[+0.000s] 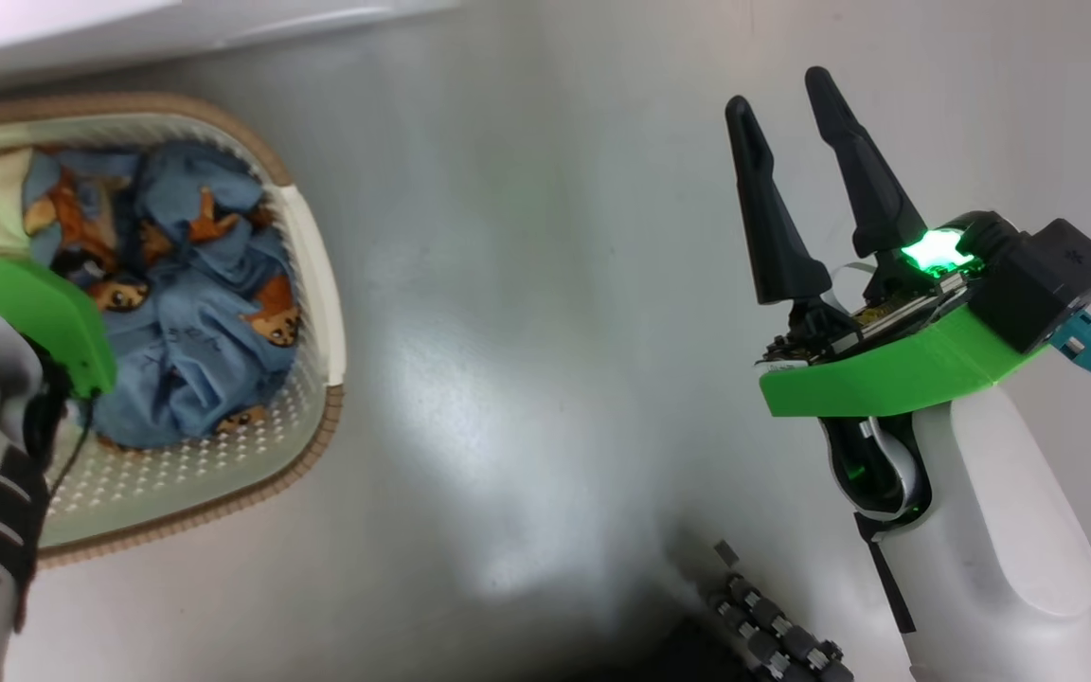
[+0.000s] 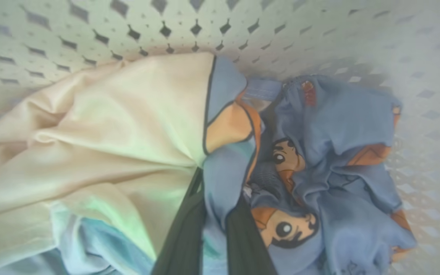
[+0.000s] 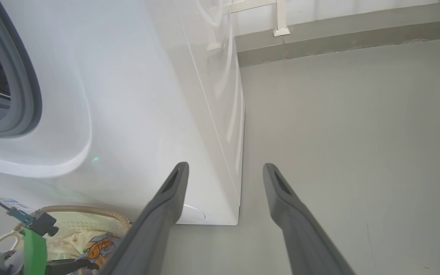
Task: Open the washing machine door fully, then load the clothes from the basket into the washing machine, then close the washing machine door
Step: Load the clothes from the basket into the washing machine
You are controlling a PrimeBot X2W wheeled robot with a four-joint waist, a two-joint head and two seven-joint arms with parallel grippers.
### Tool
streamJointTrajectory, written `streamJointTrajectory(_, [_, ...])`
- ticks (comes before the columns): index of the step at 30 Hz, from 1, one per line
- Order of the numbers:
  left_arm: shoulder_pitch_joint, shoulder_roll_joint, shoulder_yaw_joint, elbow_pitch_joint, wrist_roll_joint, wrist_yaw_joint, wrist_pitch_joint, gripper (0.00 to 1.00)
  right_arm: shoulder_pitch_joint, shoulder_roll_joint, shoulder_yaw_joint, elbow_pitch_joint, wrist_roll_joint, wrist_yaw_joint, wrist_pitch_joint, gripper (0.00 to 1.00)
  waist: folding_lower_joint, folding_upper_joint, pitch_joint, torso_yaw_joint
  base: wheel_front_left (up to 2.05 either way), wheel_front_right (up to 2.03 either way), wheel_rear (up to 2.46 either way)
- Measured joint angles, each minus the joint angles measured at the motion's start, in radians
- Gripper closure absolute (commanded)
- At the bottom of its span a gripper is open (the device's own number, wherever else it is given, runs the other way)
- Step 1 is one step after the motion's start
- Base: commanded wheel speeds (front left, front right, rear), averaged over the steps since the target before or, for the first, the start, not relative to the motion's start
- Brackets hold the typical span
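The cream basket (image 1: pixel 313 284) with its brown rim sits on the floor at the left, next to the white washing machine (image 3: pixel 136 114). Inside lie the clothes (image 1: pixel 195 322), light blue with orange cartoon prints, plus a cream piece (image 2: pixel 109 133). My left gripper (image 2: pixel 216 191) is sunk into the pile, its dark fingers (image 2: pixel 181 236) pinching a fold of the cream piece. My right gripper (image 1: pixel 778 92) hangs open over bare floor, well right of the basket. The drum opening and its grey seal (image 3: pixel 25 95) are uncovered; the door is out of view.
Glossy grey floor (image 1: pixel 527 332) stretches between the basket and my right arm. My dark wheeled base (image 1: pixel 773 635) shows at the bottom. A wall with a grey skirting (image 3: pixel 338 38) runs behind the machine's right side.
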Motion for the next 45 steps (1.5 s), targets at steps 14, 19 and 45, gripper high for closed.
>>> streamJointTrajectory(14, [0.203, -0.015, -0.104, -0.181, -0.118, -0.005, -0.146, 1.0, 0.029, -0.001, -0.033, 0.049, -0.043, 0.0, 0.0, 0.0, 0.0, 0.0, -0.188, 0.071, 0.0, 0.0, 0.0])
streamJointTrajectory(19, [0.272, 0.005, -0.119, -0.254, -0.172, -0.005, -0.174, 1.0, 0.061, -0.007, -0.041, 0.064, -0.043, 0.0, 0.0, 0.0, 0.0, 0.0, -0.265, 0.093, 0.0, 0.0, 0.0])
streamJointTrajectory(45, [0.678, 0.043, 0.061, -0.861, -0.137, 0.102, -0.191, 1.0, 0.241, -0.074, -0.067, 0.11, 0.003, 0.0, 0.0, 0.0, -0.0001, 0.0, -0.638, 0.194, 0.0, 0.0, 0.0])
